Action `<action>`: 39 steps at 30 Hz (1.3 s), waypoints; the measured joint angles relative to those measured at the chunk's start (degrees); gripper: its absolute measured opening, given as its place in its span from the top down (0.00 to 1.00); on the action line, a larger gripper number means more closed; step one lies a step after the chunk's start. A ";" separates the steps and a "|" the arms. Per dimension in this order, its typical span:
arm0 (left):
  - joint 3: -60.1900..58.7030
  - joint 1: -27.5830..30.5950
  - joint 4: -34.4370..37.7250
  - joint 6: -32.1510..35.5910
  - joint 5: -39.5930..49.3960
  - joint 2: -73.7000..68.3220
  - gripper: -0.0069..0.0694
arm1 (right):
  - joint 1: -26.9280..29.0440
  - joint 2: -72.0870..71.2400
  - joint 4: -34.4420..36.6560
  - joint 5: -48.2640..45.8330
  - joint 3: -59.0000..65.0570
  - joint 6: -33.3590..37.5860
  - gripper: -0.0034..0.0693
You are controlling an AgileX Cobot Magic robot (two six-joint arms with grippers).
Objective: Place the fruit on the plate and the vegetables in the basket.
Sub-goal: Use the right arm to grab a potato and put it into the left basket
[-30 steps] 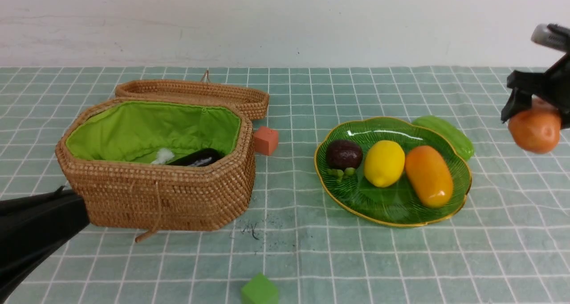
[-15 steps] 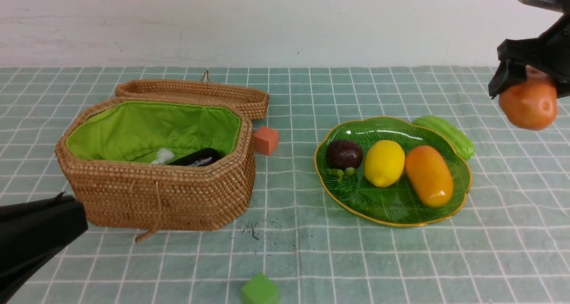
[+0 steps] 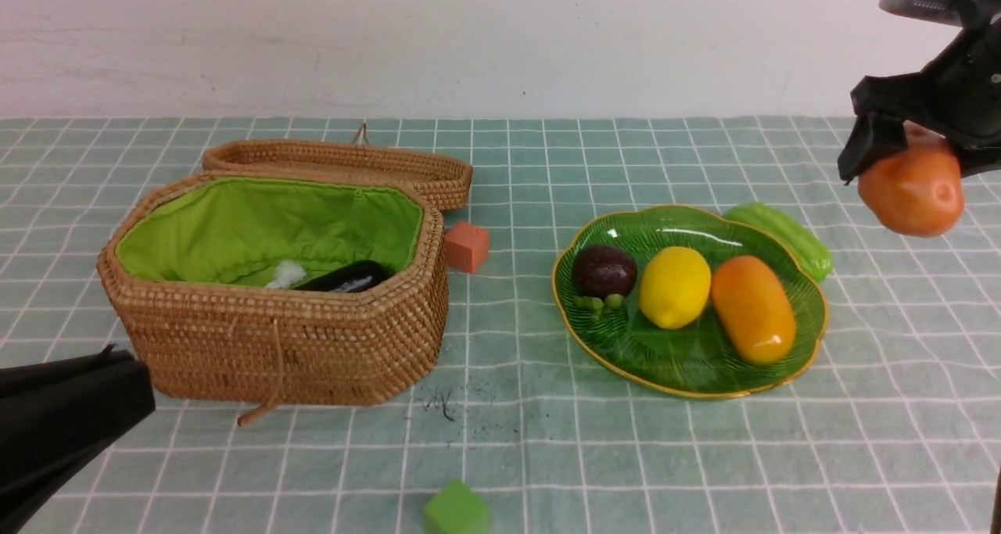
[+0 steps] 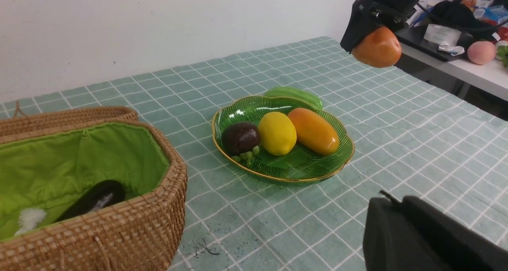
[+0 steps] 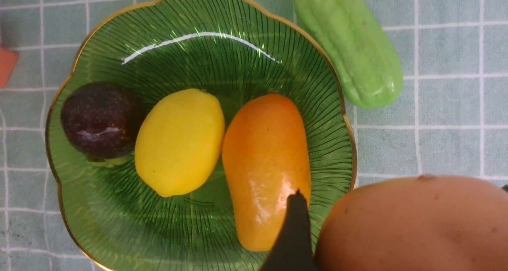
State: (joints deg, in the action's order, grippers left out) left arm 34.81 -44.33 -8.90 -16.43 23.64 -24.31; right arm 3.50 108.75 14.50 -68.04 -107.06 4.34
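Note:
My right gripper (image 3: pixel 911 166) is shut on the brown-orange potato (image 3: pixel 911 192) and holds it in the air, right of the plate and above it. In the right wrist view the potato (image 5: pixel 412 223) fills the corner beside one black finger (image 5: pixel 295 231). The green plate (image 3: pixel 672 366) holds the mangosteen (image 3: pixel 604 270), the lemon (image 3: pixel 675 286) and the mango (image 3: pixel 753 309). A light-green gourd (image 3: pixel 790 237) lies on the cloth behind the plate. The open wicker basket (image 3: pixel 289 346) holds the eggplant (image 3: pixel 348 277). My left gripper (image 3: pixel 109 354) is shut and empty, high at the basket's near left corner.
An orange-red cube (image 3: pixel 468 246) sits between basket and plate, and a green cube (image 3: pixel 456 509) lies near the front edge. The basket's lid (image 3: pixel 336 163) lies open behind it. A white tuft (image 3: pixel 287 274) rests beside the eggplant. A side table (image 4: pixel 468 64) with clutter stands past the right edge.
My right gripper has risen and moved a little left with the potato. The left gripper has sunk slightly at the lower left.

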 joint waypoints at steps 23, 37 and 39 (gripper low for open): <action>0.00 0.00 0.00 -0.05 1.96 0.00 0.86 | -8.33 -6.35 3.88 3.49 8.59 4.72 0.15; 0.00 0.00 -1.37 -1.28 10.15 0.00 0.86 | -39.00 5.34 13.31 18.60 -11.56 23.99 0.15; 0.00 0.00 -5.05 -5.07 11.39 0.00 0.86 | -40.83 10.73 13.31 20.08 -16.98 24.84 0.15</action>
State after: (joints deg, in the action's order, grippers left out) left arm 34.81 -44.33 -13.95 -21.50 35.03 -24.31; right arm -37.32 119.47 27.81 -47.95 -124.04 29.18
